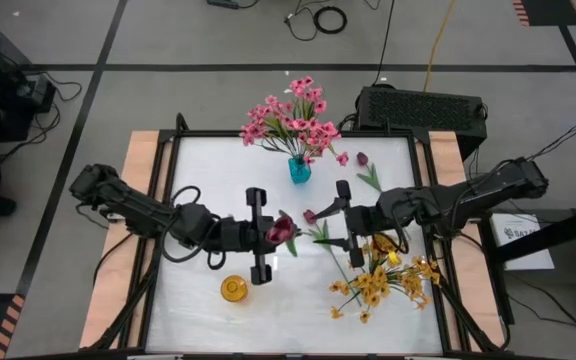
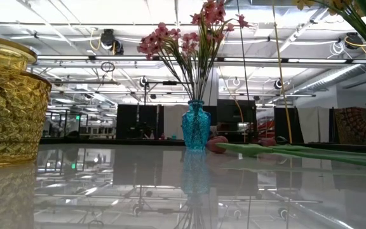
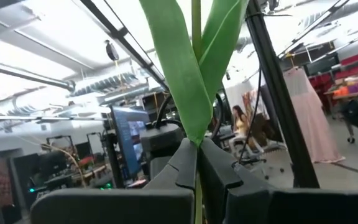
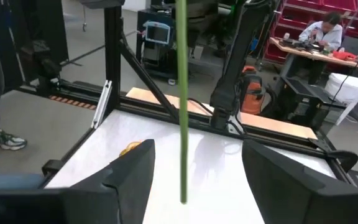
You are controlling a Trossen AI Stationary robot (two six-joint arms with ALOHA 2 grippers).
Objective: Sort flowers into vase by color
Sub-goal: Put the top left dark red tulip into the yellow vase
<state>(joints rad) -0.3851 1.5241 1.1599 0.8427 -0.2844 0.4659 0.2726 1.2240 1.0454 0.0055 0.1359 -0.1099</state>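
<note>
White tabletop (image 1: 208, 170) spreads under both arms. Left gripper (image 1: 258, 236) has its jaws pinched on a maroon tulip's (image 1: 280, 230) stem, held mid-table. Right gripper (image 1: 344, 218) stands spread, that stem (image 4: 183, 99) hanging between its fingers untouched. If it closes off-centre the handover could knock the stem aside. Pink flowers (image 1: 293, 118) already fill the blue vase (image 1: 299, 169); yellow flowers (image 1: 383, 280) stand in a clear vase.

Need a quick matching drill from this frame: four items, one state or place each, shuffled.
1 pink flowers
2 yellow flowers
3 left gripper
4 amber vase

a shut on a tulip stem
b standing in the blue vase
c standing empty
d standing in a clear vase

Pairs: 1-b, 2-d, 3-a, 4-c
</note>
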